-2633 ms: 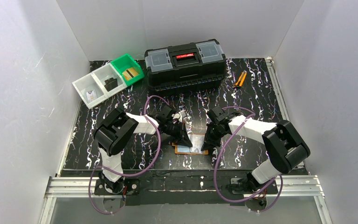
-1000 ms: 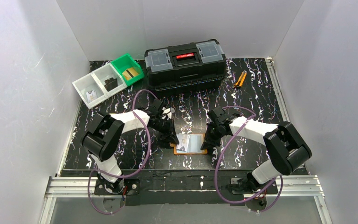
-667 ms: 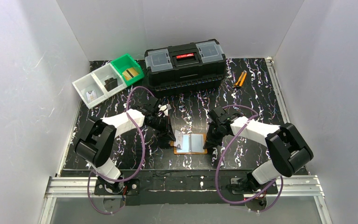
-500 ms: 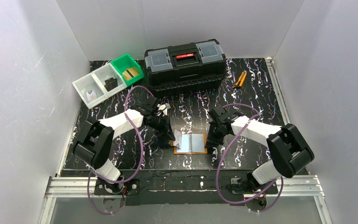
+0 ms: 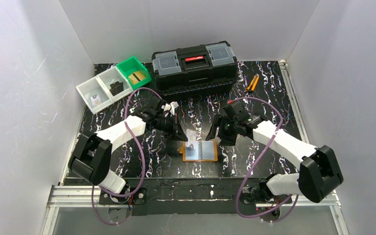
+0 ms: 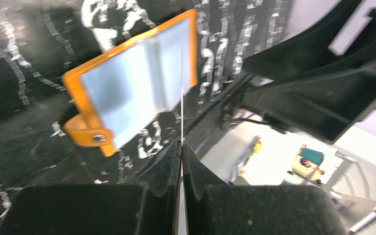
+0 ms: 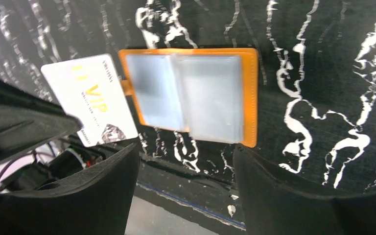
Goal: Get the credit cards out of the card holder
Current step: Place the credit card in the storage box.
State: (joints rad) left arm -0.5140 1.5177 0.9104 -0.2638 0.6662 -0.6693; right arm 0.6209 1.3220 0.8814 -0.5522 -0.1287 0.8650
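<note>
- Left tool (image 6: 181,147) was clamped shut on one card (image 7: 90,100), pinched at its lower edge.
- The card was white with gold "VIP" print on the face seen from the right wrist. From the left wrist it showed edge-on, as a thin line.
- The whole card was out of the pockets and held up off the worktop (image 5: 279,98), at the holder's (image 7: 196,98) tab side, towards the left arm.
- The holder lay open and flat on the worktop between the two arms, near the front edge. Its clear pockets faced up and its orange snap tab (image 6: 90,137) stuck out.
- The pockets looked pale blue and blurred; couldn't tell if any cards were inside.
- Right tool (image 7: 183,156) was spread wide with nothing between the fingers. It hung over the holder, not touching it.
- At the back: black toolbox (image 5: 194,67), with orange-handled pliers (image 5: 252,83) to its right.
- Back left: a row of bins (image 5: 112,83). The green one held a tan card (image 5: 137,77) and the white one beside it held a dark card (image 5: 116,88).
</note>
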